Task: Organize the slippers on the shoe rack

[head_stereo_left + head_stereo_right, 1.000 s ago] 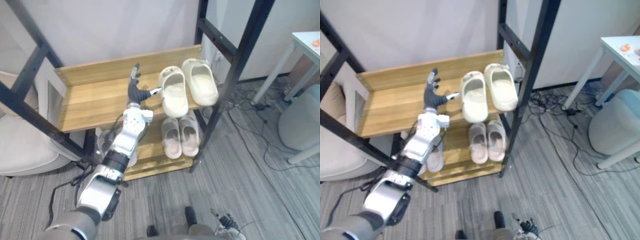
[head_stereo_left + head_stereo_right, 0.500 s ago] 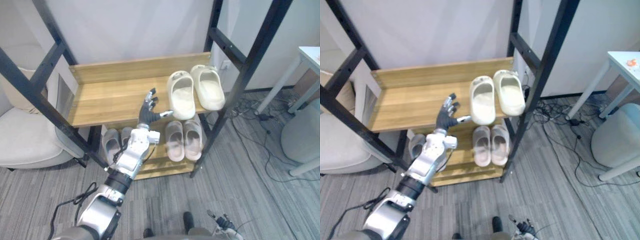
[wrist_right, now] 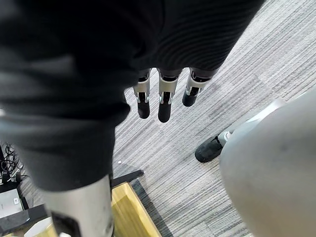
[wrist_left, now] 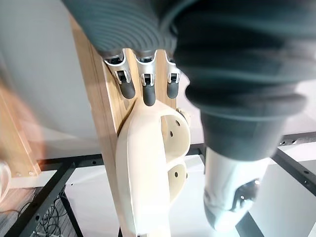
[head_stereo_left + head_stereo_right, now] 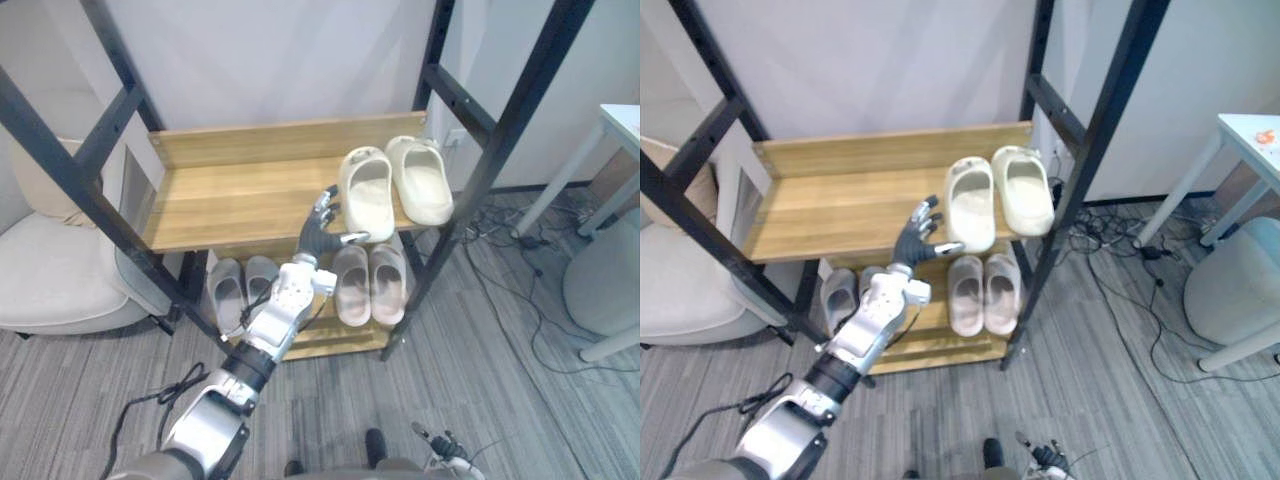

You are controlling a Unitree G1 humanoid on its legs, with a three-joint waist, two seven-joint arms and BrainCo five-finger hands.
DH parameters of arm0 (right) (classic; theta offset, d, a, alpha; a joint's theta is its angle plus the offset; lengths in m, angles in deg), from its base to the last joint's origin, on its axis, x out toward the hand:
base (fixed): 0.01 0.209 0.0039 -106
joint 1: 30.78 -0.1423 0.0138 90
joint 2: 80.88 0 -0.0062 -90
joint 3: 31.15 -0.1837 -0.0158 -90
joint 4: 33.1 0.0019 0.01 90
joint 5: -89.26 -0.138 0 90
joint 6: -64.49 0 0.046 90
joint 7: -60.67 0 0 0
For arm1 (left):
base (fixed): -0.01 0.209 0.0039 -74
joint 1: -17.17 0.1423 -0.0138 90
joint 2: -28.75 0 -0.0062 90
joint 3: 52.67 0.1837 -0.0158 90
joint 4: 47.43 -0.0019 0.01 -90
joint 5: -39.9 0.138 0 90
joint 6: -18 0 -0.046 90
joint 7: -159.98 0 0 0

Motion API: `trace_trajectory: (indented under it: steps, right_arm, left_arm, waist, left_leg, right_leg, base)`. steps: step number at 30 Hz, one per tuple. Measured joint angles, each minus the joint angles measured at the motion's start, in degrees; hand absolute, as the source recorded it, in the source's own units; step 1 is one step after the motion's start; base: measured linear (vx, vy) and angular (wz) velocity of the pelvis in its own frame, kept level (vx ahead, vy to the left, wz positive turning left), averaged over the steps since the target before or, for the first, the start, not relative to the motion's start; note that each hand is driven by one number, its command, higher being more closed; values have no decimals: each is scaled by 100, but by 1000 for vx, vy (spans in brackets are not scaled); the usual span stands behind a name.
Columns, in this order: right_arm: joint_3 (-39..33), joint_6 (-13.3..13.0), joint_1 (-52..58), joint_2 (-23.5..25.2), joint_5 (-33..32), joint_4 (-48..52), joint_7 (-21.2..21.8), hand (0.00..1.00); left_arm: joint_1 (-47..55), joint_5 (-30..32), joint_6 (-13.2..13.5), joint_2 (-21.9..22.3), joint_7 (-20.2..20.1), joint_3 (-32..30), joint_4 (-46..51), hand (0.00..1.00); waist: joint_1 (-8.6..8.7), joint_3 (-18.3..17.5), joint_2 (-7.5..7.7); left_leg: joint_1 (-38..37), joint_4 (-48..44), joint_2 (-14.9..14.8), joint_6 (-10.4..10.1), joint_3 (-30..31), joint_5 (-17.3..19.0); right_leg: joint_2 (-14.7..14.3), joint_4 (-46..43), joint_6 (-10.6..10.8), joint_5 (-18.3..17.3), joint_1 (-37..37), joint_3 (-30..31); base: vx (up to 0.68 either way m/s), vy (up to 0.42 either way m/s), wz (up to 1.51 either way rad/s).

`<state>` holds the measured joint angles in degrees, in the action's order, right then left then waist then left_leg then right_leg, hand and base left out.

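Right hand (image 3: 163,96) hanging over floor (image 3: 212,118), fingers relaxing straight, holding nothing, left hand (image 5: 322,232) hovering with fingers spreading open, empty, at the front of the rack (image 5: 225,200), pink slippers (image 5: 352,285) and grey slippers (image 5: 228,292) lying on lower shelf, cream slippers (image 5: 368,195) sitting at upper shelf's right end, just beside left thumb.

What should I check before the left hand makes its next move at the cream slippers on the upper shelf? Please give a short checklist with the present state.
1. The left hand is open and holds nothing: ok.
2. It touches the near cream slipper: cannot tell; its fingertips are at the heel.
3. The near cream slipper lies beside the other cream slipper on the upper shelf: ok.
4. The pink slippers and grey slippers are paired on the lower shelf: ok.
5. The right hand is open and hangs over the floor: ok.
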<state>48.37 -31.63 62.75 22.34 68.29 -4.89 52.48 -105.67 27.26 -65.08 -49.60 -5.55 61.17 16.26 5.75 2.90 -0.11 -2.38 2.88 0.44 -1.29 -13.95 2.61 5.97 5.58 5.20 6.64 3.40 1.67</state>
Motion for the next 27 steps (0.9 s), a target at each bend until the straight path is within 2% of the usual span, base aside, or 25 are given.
trace_trajectory:
  steps: [5,16,27]
  right_arm:
    - [-24,2,12,3,3,0,-46,0]
    - [-283,10,50,46,29,0,-86,0]
    - [-287,10,9,48,31,6,-87,0]
  left_arm:
    - [-353,0,26,125,63,28,-439,0]
    - [-1189,-53,4,55,307,-271,-1491,0]
    - [-1220,-49,-20,17,382,-489,-1525,0]
  waist:
    - [42,-24,-4]
    - [84,-33,-11]
    - [108,-67,-68]
  left_leg:
    - [24,0,-6,-14,-58,18]
    - [25,-6,-12,-48,-190,79]
    - [31,-16,-32,-37,-253,71]
  right_leg:
    - [-11,0,0,0,44,47]
    - [-43,-1,1,3,84,208]
    - [-96,1,0,3,151,254]
  base:
    - [1,-4,-4]
    - [10,-5,-7]
    - [4,-18,-4]
